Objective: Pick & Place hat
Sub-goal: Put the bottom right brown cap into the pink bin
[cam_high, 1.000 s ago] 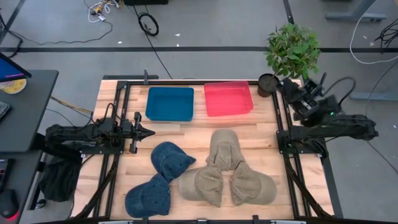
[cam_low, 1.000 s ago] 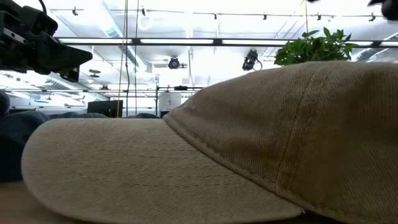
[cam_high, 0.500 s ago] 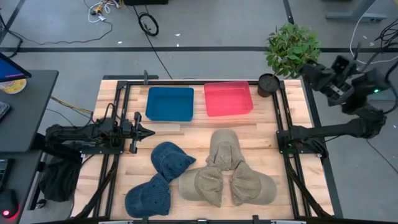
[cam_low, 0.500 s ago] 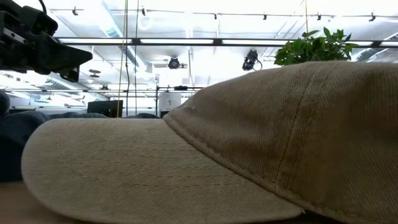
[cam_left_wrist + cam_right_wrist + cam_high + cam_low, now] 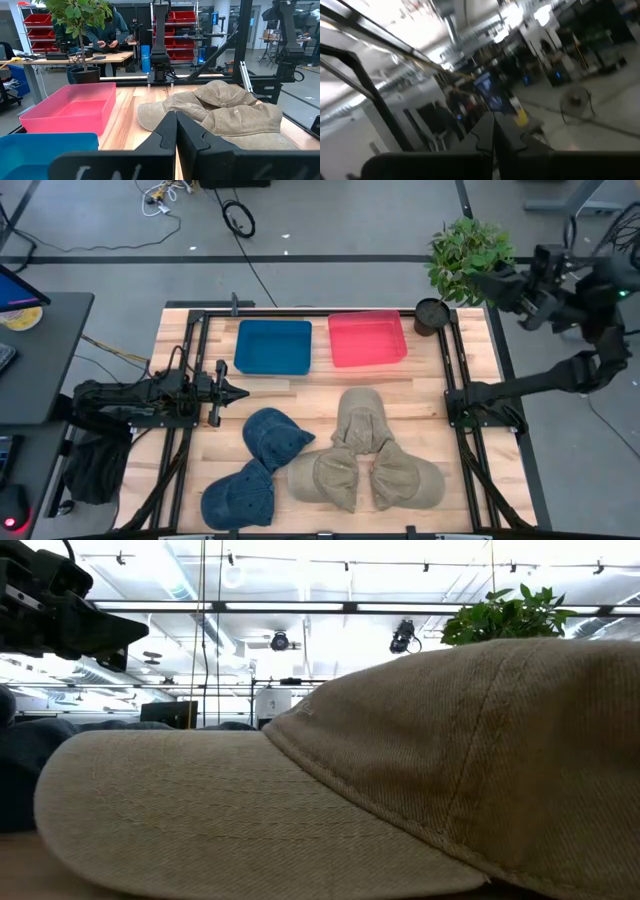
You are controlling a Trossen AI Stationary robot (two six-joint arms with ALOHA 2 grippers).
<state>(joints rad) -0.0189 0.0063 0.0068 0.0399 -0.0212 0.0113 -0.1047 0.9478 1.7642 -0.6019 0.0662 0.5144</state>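
Right now I have the right tool (image 5: 497,280) raised by the potted green plant (image 5: 468,258), fingers together, well apart from the three tan cloth caps (image 5: 365,450) clustered mid-counter. My left tool (image 5: 238,391), also pinched together, rests near the two blue denim caps (image 5: 258,465).

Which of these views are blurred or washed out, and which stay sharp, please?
Right wrist view: motion-smeared, room streaked behind the closed fingers. Low view: ceiling lights glare white above the tan hat filling the frame. Left wrist view: sharp on the pink tray. High view: evenly lit, crisp.
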